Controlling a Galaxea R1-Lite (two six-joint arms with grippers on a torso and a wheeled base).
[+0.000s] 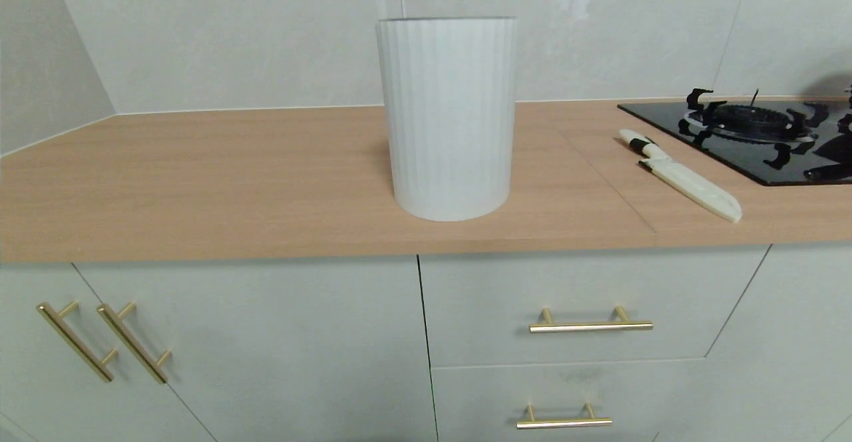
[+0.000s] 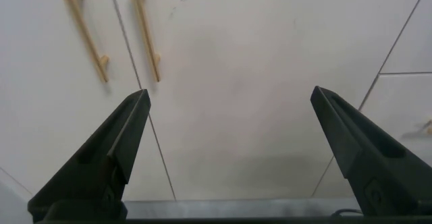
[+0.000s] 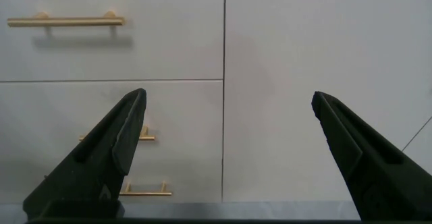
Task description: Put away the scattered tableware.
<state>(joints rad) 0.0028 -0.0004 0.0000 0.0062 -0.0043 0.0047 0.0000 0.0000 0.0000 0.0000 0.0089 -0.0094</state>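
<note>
A tall white ribbed holder [image 1: 449,117] stands upright in the middle of the wooden counter [image 1: 200,176]. To its right a white knife [image 1: 682,176] with a black-banded handle lies flat on the counter, next to the stove. My left gripper [image 2: 229,106] is open, low down and facing the cabinet doors, with nothing between its fingers. My right gripper [image 3: 229,106] is open too, in front of the drawer fronts, and holds nothing.
A black gas stove [image 1: 759,136] sits at the counter's right end. Below the counter are cabinet doors with gold handles [image 1: 103,342] and drawers with gold handles [image 1: 590,325]. A tiled wall backs the counter.
</note>
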